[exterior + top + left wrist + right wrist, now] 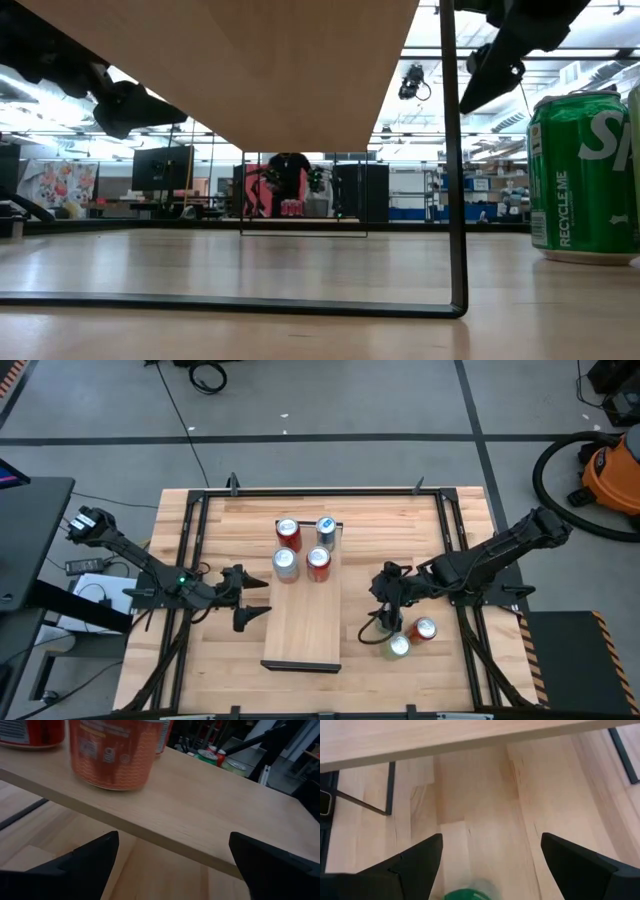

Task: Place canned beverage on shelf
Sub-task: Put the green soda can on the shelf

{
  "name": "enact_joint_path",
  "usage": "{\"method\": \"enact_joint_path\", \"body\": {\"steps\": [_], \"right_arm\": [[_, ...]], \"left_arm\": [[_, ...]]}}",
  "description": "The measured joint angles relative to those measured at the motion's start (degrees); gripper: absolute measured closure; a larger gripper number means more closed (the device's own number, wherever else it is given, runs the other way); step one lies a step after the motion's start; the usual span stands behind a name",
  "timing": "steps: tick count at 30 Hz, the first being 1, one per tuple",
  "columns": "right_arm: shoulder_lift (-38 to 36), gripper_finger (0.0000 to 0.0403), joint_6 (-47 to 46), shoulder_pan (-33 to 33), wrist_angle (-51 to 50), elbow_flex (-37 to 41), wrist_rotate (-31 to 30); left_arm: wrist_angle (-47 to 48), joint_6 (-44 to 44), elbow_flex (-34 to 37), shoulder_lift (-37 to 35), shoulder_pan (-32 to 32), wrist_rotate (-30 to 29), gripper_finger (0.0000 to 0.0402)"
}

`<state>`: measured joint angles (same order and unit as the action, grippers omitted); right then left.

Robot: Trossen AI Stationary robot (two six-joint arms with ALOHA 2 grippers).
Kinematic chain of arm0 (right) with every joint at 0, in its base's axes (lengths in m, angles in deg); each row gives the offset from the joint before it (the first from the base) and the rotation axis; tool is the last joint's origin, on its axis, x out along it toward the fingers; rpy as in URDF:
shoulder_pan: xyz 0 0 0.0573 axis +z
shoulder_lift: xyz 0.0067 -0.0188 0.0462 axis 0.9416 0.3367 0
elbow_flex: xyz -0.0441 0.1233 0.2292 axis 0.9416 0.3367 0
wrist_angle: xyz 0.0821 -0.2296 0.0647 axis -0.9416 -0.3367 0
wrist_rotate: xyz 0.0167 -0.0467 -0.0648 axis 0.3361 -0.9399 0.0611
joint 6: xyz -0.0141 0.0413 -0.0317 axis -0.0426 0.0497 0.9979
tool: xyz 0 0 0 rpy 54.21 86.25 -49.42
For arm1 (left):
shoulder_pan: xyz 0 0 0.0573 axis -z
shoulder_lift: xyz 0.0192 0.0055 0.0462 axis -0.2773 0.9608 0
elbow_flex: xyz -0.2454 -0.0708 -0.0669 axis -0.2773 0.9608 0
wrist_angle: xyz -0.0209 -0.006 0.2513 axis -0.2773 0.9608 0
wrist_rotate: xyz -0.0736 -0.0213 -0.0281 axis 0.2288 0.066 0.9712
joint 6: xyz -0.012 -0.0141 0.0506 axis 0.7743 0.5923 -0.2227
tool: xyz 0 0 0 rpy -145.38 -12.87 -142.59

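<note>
Right tool (490, 870) open, holding nothing, poised above green can (465, 895) on tabletop (440, 530). Left tool (172, 865) wide open, empty, beside shelf (300, 630).

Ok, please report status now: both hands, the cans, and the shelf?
Left hand open, empty, at shelf edge. Right hand open, above green can. Four cans on shelf far end; red can beside green, on table. Path clear.
</note>
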<state>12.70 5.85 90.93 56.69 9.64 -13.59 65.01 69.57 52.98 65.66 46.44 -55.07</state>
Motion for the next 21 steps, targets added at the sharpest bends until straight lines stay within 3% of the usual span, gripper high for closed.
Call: {"method": "enact_joint_path", "body": {"steps": [10, 21], "right_arm": [[0.00, 0.0055, -4.20, 0.47, -4.94, 0.02, 1.82], [0.00, 0.0055, -10.50, 6.07, -8.64, 0.02, 1.61]], "left_arm": [[1.24, 2.62, 0.01, 0.01, 1.81, 0.10, 0.0010], [1.57, 3.89, 0.01, 0.01, 1.78, 0.03, 0.0010]]}}
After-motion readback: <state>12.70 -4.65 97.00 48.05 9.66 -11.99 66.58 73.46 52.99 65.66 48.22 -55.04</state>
